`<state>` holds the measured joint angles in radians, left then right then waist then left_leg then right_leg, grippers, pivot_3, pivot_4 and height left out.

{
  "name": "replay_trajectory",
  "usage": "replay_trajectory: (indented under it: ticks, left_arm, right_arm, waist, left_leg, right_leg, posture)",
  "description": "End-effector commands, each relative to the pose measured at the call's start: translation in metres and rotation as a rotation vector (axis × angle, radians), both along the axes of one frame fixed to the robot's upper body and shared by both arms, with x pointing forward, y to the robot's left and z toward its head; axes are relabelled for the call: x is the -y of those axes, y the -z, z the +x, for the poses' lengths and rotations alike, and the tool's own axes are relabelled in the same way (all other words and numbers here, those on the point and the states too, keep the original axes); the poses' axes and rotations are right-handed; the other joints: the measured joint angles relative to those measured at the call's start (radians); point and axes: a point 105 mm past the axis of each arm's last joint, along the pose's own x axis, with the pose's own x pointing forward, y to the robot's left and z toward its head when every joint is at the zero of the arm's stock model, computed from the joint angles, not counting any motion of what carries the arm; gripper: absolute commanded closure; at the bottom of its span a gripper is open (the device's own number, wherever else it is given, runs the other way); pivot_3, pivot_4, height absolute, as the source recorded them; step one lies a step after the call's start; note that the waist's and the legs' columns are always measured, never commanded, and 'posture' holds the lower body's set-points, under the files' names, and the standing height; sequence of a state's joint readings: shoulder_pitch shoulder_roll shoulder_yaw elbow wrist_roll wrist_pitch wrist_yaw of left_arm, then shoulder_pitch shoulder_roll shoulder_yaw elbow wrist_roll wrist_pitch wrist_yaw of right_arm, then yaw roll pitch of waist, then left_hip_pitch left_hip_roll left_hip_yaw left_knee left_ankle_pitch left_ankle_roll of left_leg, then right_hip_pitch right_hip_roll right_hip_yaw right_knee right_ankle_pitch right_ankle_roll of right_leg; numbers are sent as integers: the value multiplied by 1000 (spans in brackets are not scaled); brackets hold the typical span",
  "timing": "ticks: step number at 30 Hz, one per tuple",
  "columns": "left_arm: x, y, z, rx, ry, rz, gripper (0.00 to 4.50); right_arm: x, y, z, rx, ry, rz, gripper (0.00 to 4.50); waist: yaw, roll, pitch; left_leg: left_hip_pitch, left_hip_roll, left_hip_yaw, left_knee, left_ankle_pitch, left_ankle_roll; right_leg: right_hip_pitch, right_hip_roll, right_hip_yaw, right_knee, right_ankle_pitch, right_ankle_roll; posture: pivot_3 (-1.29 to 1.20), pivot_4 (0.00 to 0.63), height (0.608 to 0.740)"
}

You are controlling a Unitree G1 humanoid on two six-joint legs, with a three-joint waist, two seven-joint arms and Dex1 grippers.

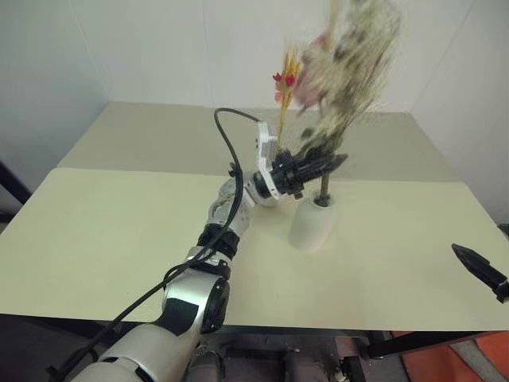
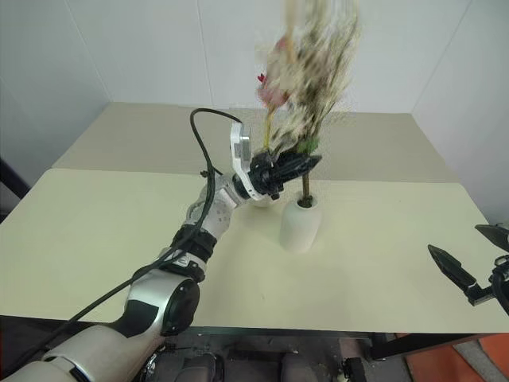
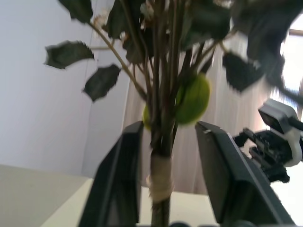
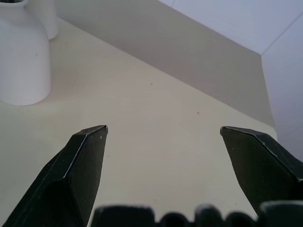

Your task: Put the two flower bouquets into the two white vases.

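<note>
A bare test room or lab is showing here: plain white walls (image 1: 143, 48) are closing in a corner around two pale cream benches (image 1: 95, 239) standing pushed together, with an orange crate (image 1: 469, 362) sitting below.

We see the bushy bouquet (image 1: 350, 64) smeared with blur, its top cut off by the frame's edge. Behind our left gripper's fingers (image 1: 318, 165) the tall vase (image 1: 270, 195) is almost wholly hidden. Between those fingers (image 3: 118, 179), the wrapped stem (image 3: 161, 177) runs off the edge, and we can see that they do not touch it.
</note>
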<state>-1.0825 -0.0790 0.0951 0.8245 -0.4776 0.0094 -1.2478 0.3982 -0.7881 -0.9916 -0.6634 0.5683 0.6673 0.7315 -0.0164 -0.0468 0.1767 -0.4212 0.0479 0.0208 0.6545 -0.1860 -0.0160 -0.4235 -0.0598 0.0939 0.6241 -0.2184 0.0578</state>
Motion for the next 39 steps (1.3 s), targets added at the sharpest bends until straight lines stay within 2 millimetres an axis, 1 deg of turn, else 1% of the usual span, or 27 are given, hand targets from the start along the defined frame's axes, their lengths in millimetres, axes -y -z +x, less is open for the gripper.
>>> replay_trajectory:
  ticks: [1,3,5,6,7,9,11,13,16,19,22,24,26,29,32,34,36,39]
  left_arm:
    - [-2,-10,-7,107,10,62,1416]
    - [-6,-7,-3,107,-13,98,877]
    - [-8,2,4,142,-70,199,125]
    - [-9,6,5,157,-87,232,14]
    - [-12,10,7,183,-97,286,14]
    - [-22,10,5,213,-77,332,14]
    - [-33,4,3,212,-42,329,14]
    - [-51,-5,6,232,-61,329,14]
    - [-70,-12,7,259,-72,351,14]
    - [-104,-12,6,319,-105,423,14]
    - [-143,-14,9,353,-228,489,14]
    - [-173,-20,6,363,-324,492,14]
    - [-207,-28,-3,366,-430,491,14]
    - [-244,-37,-26,374,-569,491,14]
    - [-266,-37,-46,355,-650,516,14]
    - [-278,-35,-62,341,-700,552,14]
    - [-285,-35,-74,335,-745,572,14]
    - [-291,-37,-87,332,-796,596,14]
  right_arm:
    - [0,-9,1,35,-1,-43,0]
    - [0,-8,2,38,-5,-46,0]
    - [-1,-8,4,39,-11,-46,0]
    - [-1,-8,5,39,-13,-45,0]
    - [-2,-8,6,40,-18,-46,0]
    - [-2,-8,9,41,-21,-47,0]
    - [-1,-7,10,41,-23,-47,0]
    - [0,-7,12,39,-24,-44,0]
    - [2,-6,14,37,-25,-42,0]
    - [2,-6,16,36,-28,-44,0]
    - [2,-8,15,37,-33,-41,0]
    - [3,-8,13,35,-42,-37,0]
    - [1,-11,11,55,-85,-52,0]
    - [-3,-14,11,90,-153,-79,0]
    - [-1,-16,16,95,-187,-84,0]
    - [0,-16,24,90,-212,-73,0]
    - [2,-15,33,73,-232,-66,0]
    - [5,-14,47,33,-232,-70,0]
  waist:
    - [-1,0,0]
    - [-3,0,0]
    - [-3,1,0]
    - [-3,1,0]
    - [-3,1,0]
    - [-2,1,0]
    - [-3,1,0]
    - [-4,1,0]
    - [-4,1,-1]
    - [-5,1,-1]
    - [-14,2,-1]
    - [-18,2,-1]
    - [-23,2,-1]
    - [-29,2,-1]
    - [-27,2,-1]
    - [-25,2,-1]
    - [-26,2,-1]
    - [-23,2,-1]
  left_leg:
    - [0,0,0,0,0,0]
    - [0,0,0,0,0,0]
    - [1,0,0,0,0,0]
    - [1,0,0,0,0,0]
    - [1,0,0,0,0,0]
    - [0,0,0,0,0,0]
    - [0,0,0,0,0,0]
    - [0,0,0,-1,0,0]
    - [0,0,0,-1,0,0]
    - [0,0,0,-1,0,0]
    - [1,1,0,-2,0,0]
    - [1,1,0,-3,0,0]
    - [2,1,0,-3,0,0]
    - [2,2,0,-3,0,0]
    - [3,3,0,-3,0,0]
    - [5,3,1,-3,0,0]
    - [6,3,2,-3,0,0]
    - [7,4,3,-4,0,0]
  right_leg:
    - [0,0,0,0,0,0]
    - [0,0,0,0,0,0]
    - [0,0,0,0,0,0]
    - [0,0,0,0,0,0]
    - [0,0,0,0,0,0]
    - [0,0,0,0,0,0]
    - [0,0,0,0,0,0]
    - [0,0,0,0,0,1]
    - [0,0,0,1,0,1]
    - [0,0,0,1,0,1]
    - [-1,0,0,1,1,1]
    - [0,0,0,2,2,3]
    - [0,0,-1,2,2,3]
    - [0,0,-1,2,2,4]
    - [0,0,-1,2,2,3]
    - [2,-1,-1,2,-1,-2]
    - [3,-1,-1,2,-1,-2]
    - [2,-1,-1,2,-1,-3]
  posture:
    - [0,150,740]
    - [0,150,740]
    - [0,150,740]
    - [0,150,740]
    - [0,150,740]
    - [0,150,740]
    - [0,150,740]
    - [0,150,740]
    - [0,150,740]
    - [0,150,740]
    - [0,150,740]
    - [0,150,740]
    - [0,150,740]
    - [0,150,740]
    - [0,150,740]
    - [0,150,740]
    - [0,150,740]
    - [0,150,740]
